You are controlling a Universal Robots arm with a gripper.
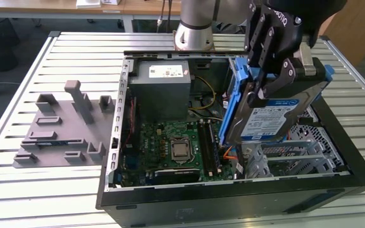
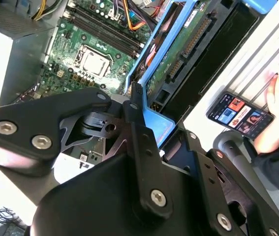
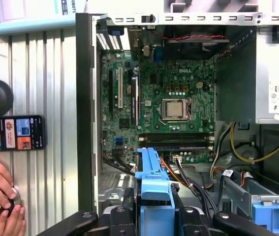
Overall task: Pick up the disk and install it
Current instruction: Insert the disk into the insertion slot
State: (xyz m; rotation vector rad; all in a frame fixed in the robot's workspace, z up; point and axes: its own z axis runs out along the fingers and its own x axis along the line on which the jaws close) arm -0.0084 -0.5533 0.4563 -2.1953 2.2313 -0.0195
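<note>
Black case [image 1: 233, 205] with green motherboard [image 1: 169, 148]; disk [image 1: 273, 119] in gripper [image 1: 277, 84] above.

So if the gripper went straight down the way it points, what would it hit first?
Likely the cables beside the motherboard in the open case, and the disk in the gripper would touch them first. Depth is hard to judge.

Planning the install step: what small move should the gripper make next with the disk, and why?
Probably lower it slightly toward the drive bay: the gripper holds the disk tilted on edge above the open computer case, not yet seated.
</note>
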